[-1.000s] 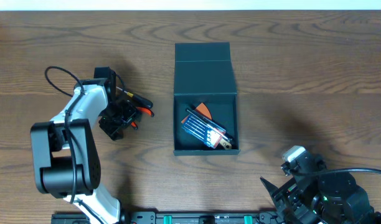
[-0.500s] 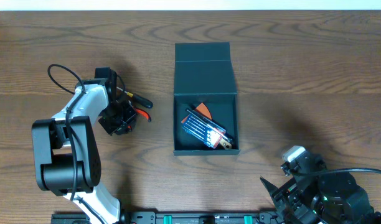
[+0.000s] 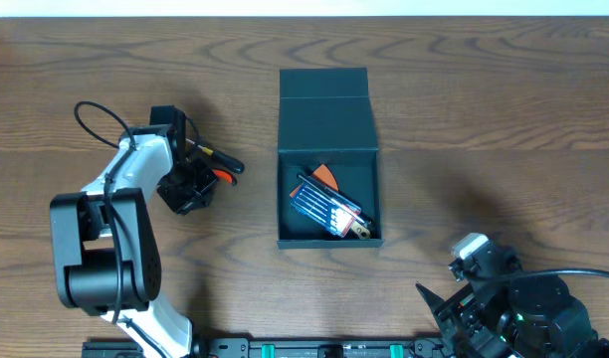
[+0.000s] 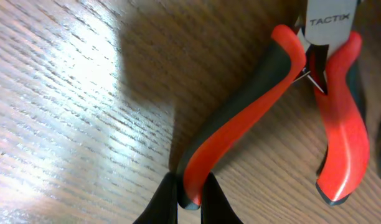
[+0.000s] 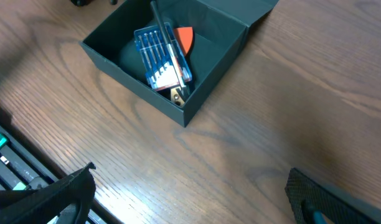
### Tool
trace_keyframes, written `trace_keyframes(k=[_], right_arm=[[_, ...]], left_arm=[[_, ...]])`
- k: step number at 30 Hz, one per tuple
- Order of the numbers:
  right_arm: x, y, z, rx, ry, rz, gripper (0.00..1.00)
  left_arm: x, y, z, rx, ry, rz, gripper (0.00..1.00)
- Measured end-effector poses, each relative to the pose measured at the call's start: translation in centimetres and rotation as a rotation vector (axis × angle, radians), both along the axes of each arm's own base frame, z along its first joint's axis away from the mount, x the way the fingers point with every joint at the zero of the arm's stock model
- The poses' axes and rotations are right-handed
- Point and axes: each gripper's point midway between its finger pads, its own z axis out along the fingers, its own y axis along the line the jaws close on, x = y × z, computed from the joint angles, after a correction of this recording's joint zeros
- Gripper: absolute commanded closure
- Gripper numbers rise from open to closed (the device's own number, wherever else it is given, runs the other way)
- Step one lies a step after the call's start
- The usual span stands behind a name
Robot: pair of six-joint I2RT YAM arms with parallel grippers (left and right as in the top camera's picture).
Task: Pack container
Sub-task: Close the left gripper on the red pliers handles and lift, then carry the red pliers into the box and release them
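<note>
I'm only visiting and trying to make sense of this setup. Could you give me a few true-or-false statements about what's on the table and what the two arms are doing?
1. The container's lid is open. True.
2. The pliers lie inside the container. False: they lie on the table, to the left of the container.
3. The container is empty. False: a blue tool pack and an orange item lie in it.
4. The left gripper is closed on the end of one pliers handle. True.
5. The right gripper is holding a tool. False: it is open and holds nothing.
</note>
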Motion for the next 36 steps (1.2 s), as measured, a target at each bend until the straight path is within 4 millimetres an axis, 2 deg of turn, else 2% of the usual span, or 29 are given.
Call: trace_keyframes(k=[3, 7, 12, 16, 20, 25, 29, 36], right_arm=[[0.0, 0.0, 0.0, 0.000, 0.000, 0.000, 0.01], [0.0, 0.0, 0.0, 0.000, 0.000, 0.000, 0.01], [0.0, 0.0, 0.0, 0.000, 0.000, 0.000, 0.01], [0.0, 0.0, 0.0, 0.000, 0.000, 0.000, 0.01], [0.0, 0.0, 0.0, 0.000, 0.000, 0.000, 0.01], [0.0, 0.0, 0.0, 0.000, 0.000, 0.000, 0.01], [0.0, 0.0, 0.0, 0.000, 0.000, 0.000, 0.01], [0.0, 0.0, 0.0, 0.000, 0.000, 0.000, 0.01]], left_arm=[[0.4, 0.0, 1.2, 0.003, -0.040, 0.000, 0.94], [1.2, 0.1, 3.7, 0.009, -0.123, 0.017, 0.94], [1.9, -0.8, 8.3, 0.012, -0.269, 0.026, 0.94], [1.7, -3.8, 12.9, -0.017, -0.405, 0.022, 0.94], [0.4, -8.5, 15.5, -0.072, -0.466, 0.001, 0.94], [-1.8, -14.4, 15.3, -0.121, -0.424, -0.014, 0.94], [-3.5, -18.7, 14.0, -0.150, -0.365, 0.020, 0.94], [-3.7, -23.8, 11.3, -0.191, -0.321, 0.094, 0.94]])
